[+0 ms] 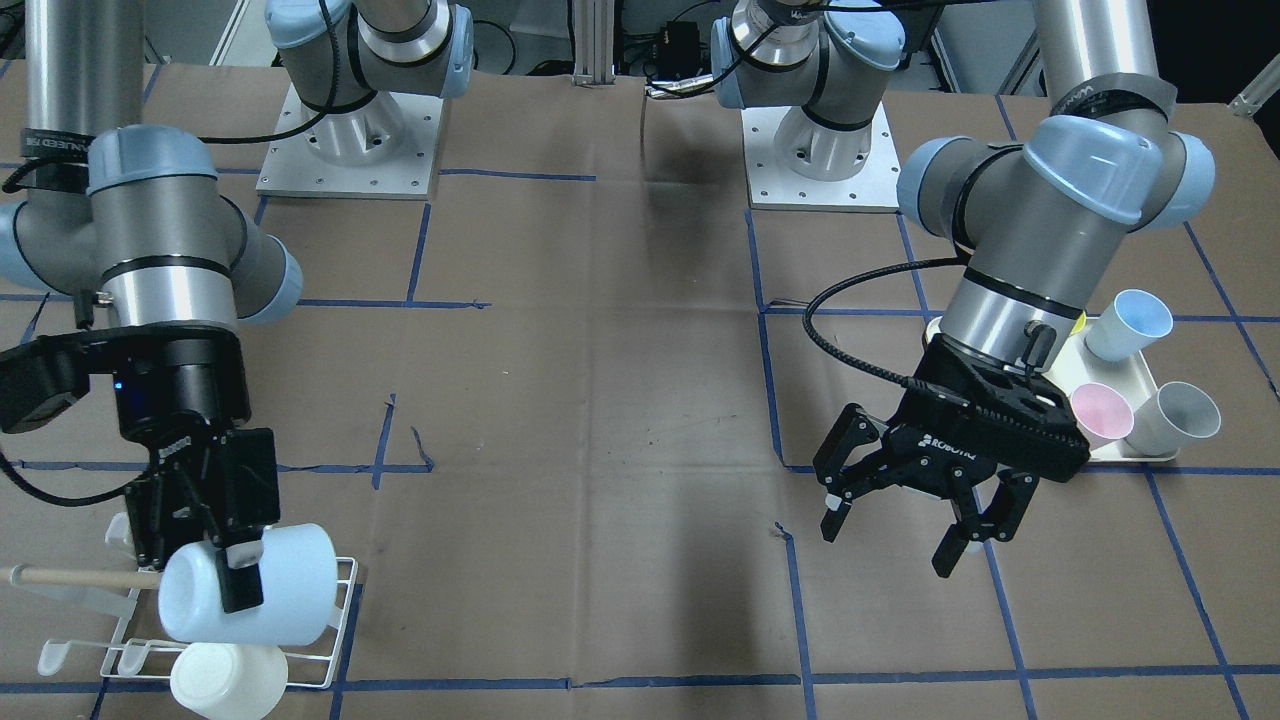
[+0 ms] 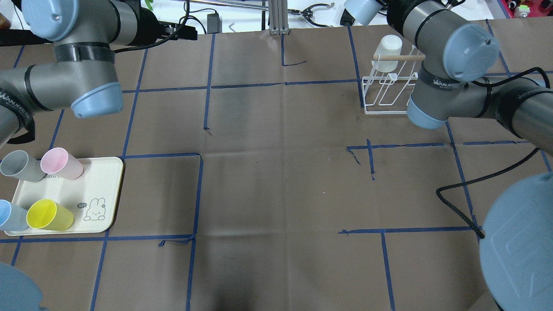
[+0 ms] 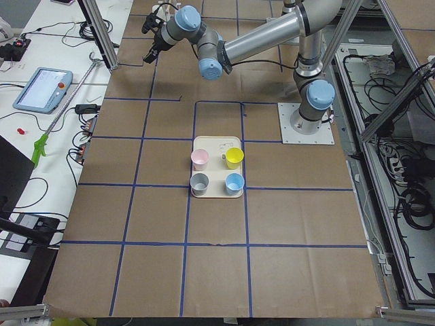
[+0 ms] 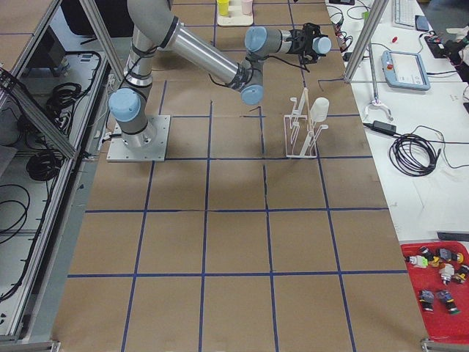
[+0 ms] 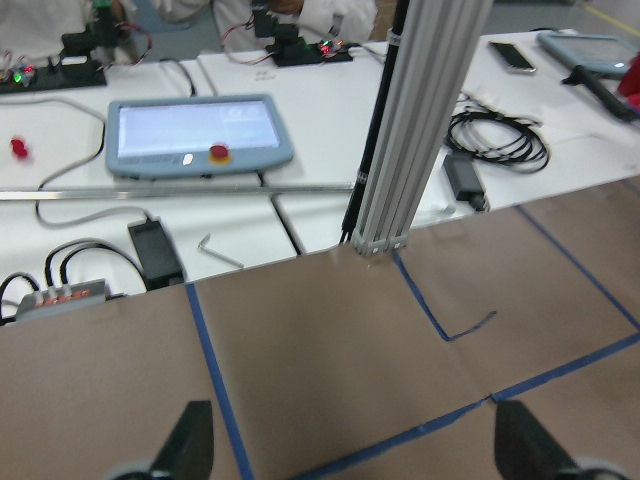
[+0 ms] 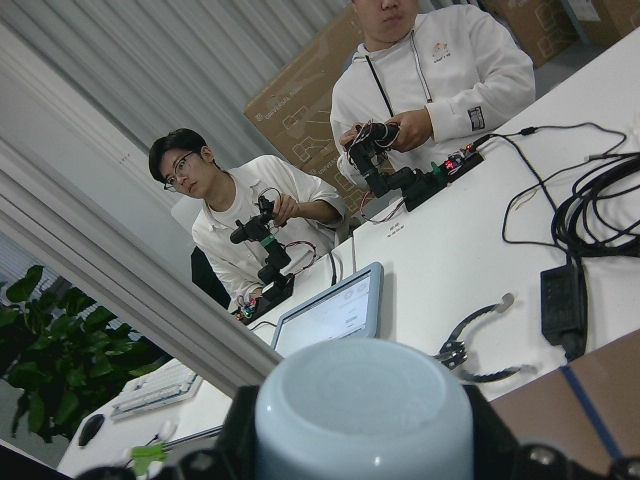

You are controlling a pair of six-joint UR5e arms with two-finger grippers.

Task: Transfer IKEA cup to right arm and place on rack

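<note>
Blue cup (image 1: 295,585) in right hand (image 1: 236,580), axis level, high up, clear of rack (image 2: 386,93)

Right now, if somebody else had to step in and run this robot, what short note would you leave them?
Right gripper: shut on the IKEA cup, holding it on its side high up, well clear of the rack.
Left gripper: open and empty, hanging above the table beside the cream tray.
Done: the cup is in the right arm's gripper. A white cup already sits on the rack.
Left to do: settle the cup on the rack and open the right gripper. It touches no prong yet.
On the tray: grey cup, pink cup, yellow cup, blue cup.
</note>
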